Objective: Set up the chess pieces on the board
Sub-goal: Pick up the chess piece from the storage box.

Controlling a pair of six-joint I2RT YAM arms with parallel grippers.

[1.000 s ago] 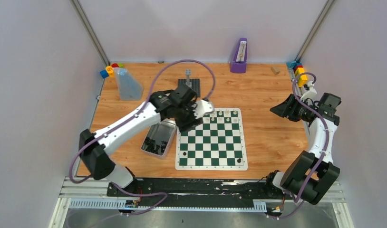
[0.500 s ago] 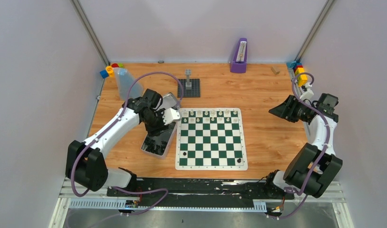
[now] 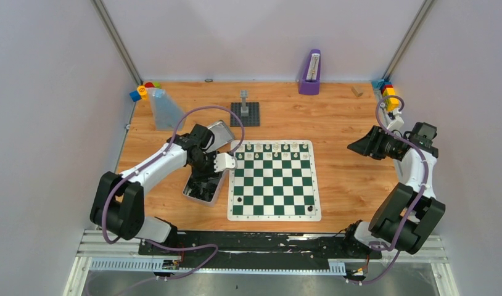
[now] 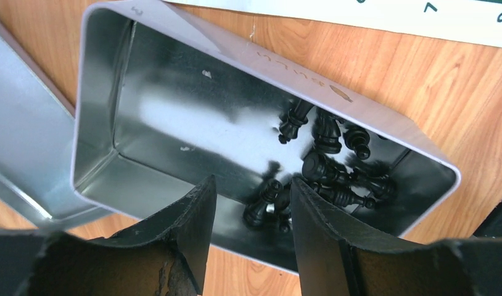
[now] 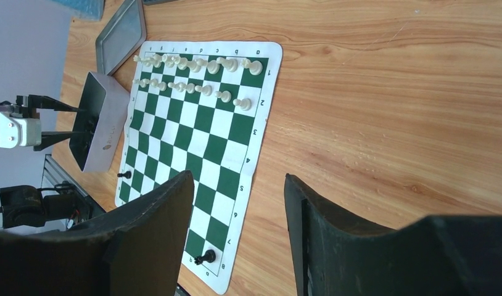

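- Two small black chess pieces (image 3: 238, 200) stand on the thin square board of green and white checks (image 3: 276, 185), one at each near corner.
- More black figures (image 4: 329, 166) lie heaped at one end of the rectangular silver metal tin (image 3: 192, 195), which sits just left of the board.
- Small cream-white chess pieces (image 3: 276, 148) stand upright in the two far rows of the board. Those in view half a second ago are on the same squares now.
- The left gripper (image 4: 251, 188) hangs over the open tin with its fingers pointing down into it. The jaws are parted and nothing sits between them.
- One second ago the left gripper was over the far-left corner of the board. It has since swung left and come down above the tin.
- The flat silver tin lid (image 3: 218, 131) lies on the wooden table (image 3: 347, 117), just beside the far end of the tin. Its place has not changed.
- The right gripper (image 5: 236, 179) is held above the table on the right, well apart from the board and facing it. Its jaws are released and empty.
- The right arm's position is practically the same as a second ago.
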